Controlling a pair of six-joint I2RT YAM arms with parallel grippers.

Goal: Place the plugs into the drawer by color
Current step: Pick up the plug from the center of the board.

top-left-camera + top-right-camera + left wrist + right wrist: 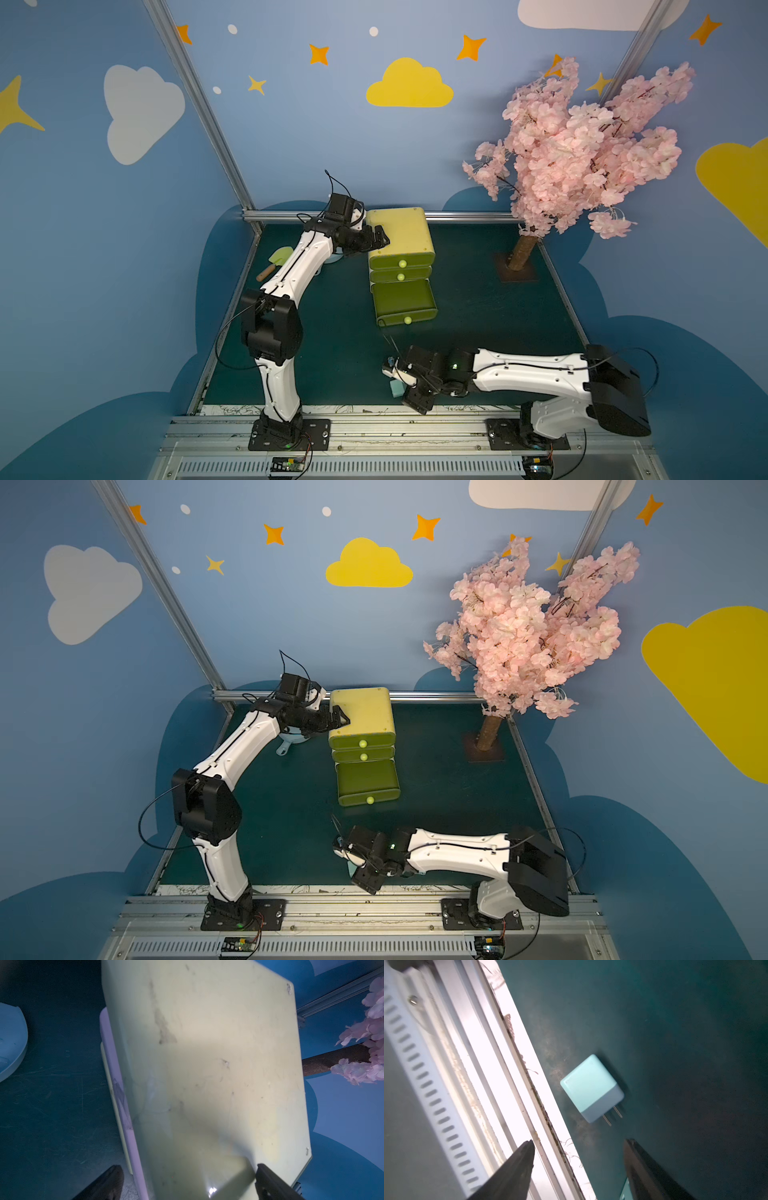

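Your right tool [579,1141] hangs with its two fingers well apart and nothing between them, so it has hold of nothing. In the right wrist view a pale aqua plug [591,1088] lies on its side on the dark green surface [675,1043]. It sits in the middle of the frame, beyond the fingertips and apart from both. Its two metal prongs point toward the lower right of that frame, and a pale metal rail [500,1084] runs near it on the left. In both top views the plug sits low in the middle of the frame, partly hidden under the right tool.

Your left tool [380,239] is at the yellow chest [401,228], which stands in the middle of the frame in both top views. Its fingers are spread wide. In the left wrist view one finger sits over the chest's top near the edge. The other hangs off the side above the surface, so the chest's upper edge lies between them. You cannot tell whether either finger touches the chest.

The two upper drawers are closed. The bottom drawer [405,301] is drawn out toward the lower edge of the frame, with its olive inside showing. The plug lies well apart from the chest, with bare surface between them. A pink blossom tree [582,145] fills the upper right.
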